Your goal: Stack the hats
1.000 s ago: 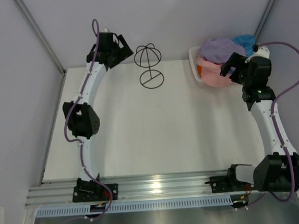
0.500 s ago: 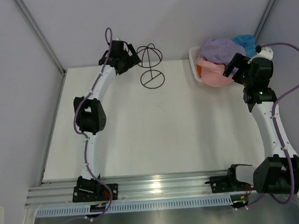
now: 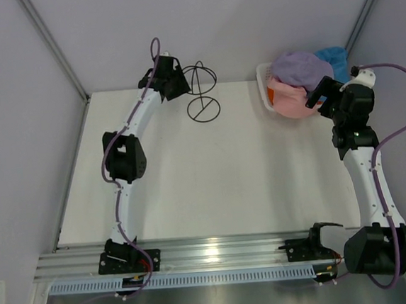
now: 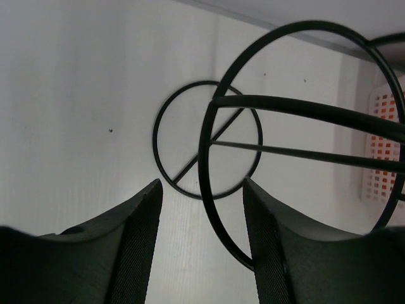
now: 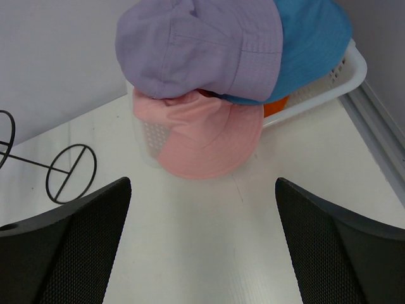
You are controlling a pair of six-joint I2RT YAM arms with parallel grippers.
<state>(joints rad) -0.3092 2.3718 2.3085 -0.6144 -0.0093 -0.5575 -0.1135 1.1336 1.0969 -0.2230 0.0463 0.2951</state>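
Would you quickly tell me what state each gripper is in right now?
Left gripper: open, stand's wire between its fingers, not clamped.
Right gripper: open, holding nothing.

Left pincer [image 3: 178, 83] beside the wire stand [image 3: 205, 109]; hats [image 3: 297, 71] heaped in the basket [image 3: 262, 84].

A white table [image 3: 213, 187] carries two things, both near its far edge. A black wire stand [image 3: 200, 92] stands right at the left pincer [image 4: 202, 202], its round base flat on the tabletop just beyond the fingers. A white mesh basket [image 3: 264, 90] sits just ahead of the right pincer [image 5: 202, 196], slightly towards its right.
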